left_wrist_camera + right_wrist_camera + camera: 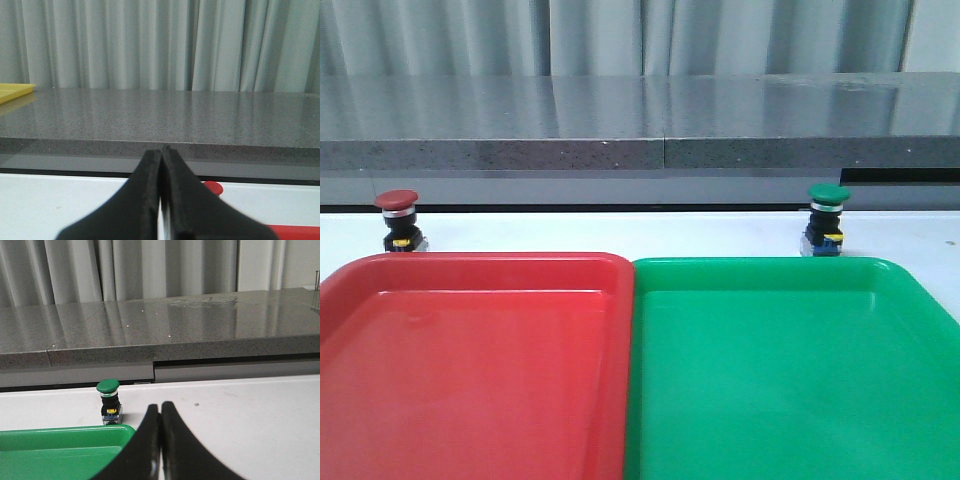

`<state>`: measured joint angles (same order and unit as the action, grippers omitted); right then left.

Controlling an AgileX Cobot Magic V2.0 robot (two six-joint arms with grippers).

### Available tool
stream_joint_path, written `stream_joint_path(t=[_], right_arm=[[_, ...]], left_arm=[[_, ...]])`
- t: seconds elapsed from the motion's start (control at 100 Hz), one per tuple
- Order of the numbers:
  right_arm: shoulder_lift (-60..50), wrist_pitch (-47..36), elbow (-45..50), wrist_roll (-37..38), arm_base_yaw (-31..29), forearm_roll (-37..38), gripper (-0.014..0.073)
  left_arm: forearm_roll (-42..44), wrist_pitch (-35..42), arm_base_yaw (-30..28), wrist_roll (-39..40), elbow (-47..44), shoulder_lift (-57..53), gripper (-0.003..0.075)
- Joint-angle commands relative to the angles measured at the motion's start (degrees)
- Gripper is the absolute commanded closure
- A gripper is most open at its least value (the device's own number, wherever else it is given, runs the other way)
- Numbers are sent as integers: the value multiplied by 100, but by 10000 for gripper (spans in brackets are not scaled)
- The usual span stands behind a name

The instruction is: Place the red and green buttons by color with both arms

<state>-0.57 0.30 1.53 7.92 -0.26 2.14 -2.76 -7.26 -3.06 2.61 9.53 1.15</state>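
White tabletop (620, 232), grey curtains behind. Red button (398, 220) and green button (826, 219) upright beyond trays, apart from both grippers. Left gripper (161, 200) and right gripper (160, 445) clenched empty.

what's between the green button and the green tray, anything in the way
Nothing visible. The green button stands upright on the white table just behind the green tray's far rim, with only that low rim to clear. The tray looks bare inside.
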Motion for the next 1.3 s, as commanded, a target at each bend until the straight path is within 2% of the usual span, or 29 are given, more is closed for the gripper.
stream_joint_path(t=[0.0, 0.32, 0.44, 0.51, 0.58, 0.65, 0.77, 0.82, 0.87, 1.06, 1.289], right_arm=[[-119, -438, -105, -17, -44, 54, 657], [-119, -438, -105, -17, -44, 54, 657], [-119, -438, -105, -17, -44, 54, 657], [-119, -438, -105, -17, -44, 54, 657], [-119, -438, -105, -17, -44, 54, 657], [-119, -438, -105, -17, -44, 54, 657], [-119, -438, -105, -17, -44, 54, 657], [-119, -438, -105, -17, -44, 54, 657], [-119, -438, -105, -17, -44, 54, 657], [-119, -438, -105, -17, -44, 54, 657], [-119, -438, -105, -17, -44, 54, 657]], left_arm=[[-6, 76, -2, 14, 523, 352, 741], [17, -1147, -2, 14, 1938, 1654, 741], [-3, -1222, -2, 14, 2259, 2189, 734], [-3, -1228, -2, 14, 2408, 2440, 697], [-3, -1240, -2, 14, 2505, 2665, 617], [-3, -1229, -2, 14, 2576, 2879, 500], [-3, -1216, -2, 14, 2612, 3191, 246], [-3, -1203, -2, 14, 2636, 3314, 174], [-19, -1171, -2, 14, 2648, 3434, 140], [-275, -744, -2, 14, 2725, 3821, 158], [-275, -1273, 332, -120, 3437, 4687, 158]])
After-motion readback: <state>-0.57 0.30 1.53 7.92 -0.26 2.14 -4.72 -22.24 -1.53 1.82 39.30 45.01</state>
